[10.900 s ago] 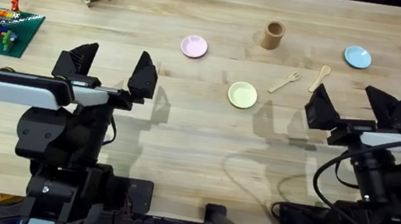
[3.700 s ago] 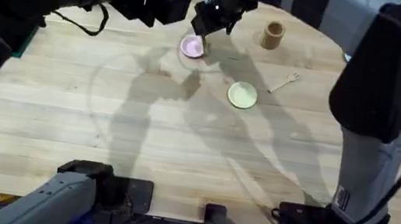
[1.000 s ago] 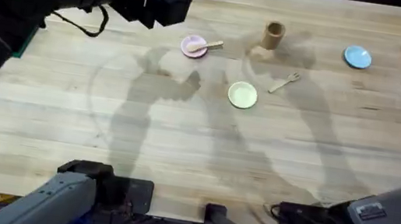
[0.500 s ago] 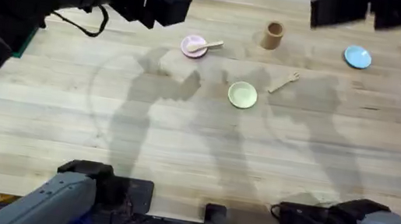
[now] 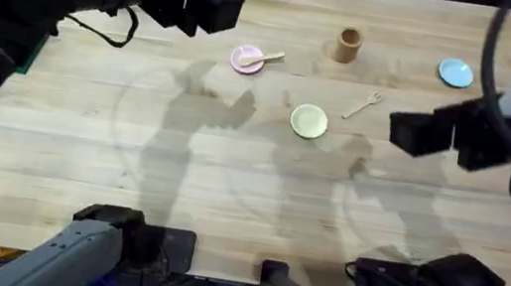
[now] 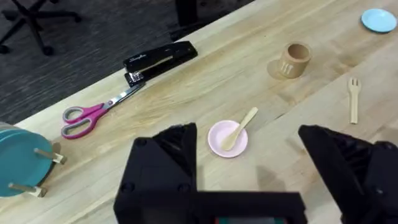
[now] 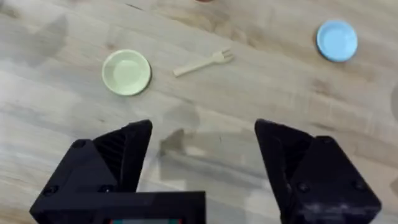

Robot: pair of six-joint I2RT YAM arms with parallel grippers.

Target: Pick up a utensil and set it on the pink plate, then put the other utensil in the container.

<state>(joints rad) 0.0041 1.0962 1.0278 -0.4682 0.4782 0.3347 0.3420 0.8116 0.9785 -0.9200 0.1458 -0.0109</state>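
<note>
The wooden spoon [image 5: 263, 59] rests with its bowl on the pink plate [image 5: 244, 59] and its handle over the rim; the left wrist view shows the same spoon [image 6: 241, 127] and plate [image 6: 219, 144]. The wooden fork [image 5: 362, 105] lies flat on the table between the yellow plate and the blue plate, apart from the tan container [image 5: 348, 45], which stands upright. My left gripper [image 6: 249, 155] hangs open and empty above the pink plate. My right gripper [image 7: 205, 134] is open and empty, high over the table on the near side of the fork [image 7: 203, 63].
A yellow plate [image 5: 309, 120] sits near the middle and a blue plate [image 5: 456, 73] at the far right. A black stapler [image 6: 158, 61], pink-handled scissors [image 6: 93, 112] and a rack of teal plates [image 6: 18, 162] line the far left edge.
The right arm has swung from the table's far edge down to the middle right. The left arm, spoon and fork have not moved over the last second.
</note>
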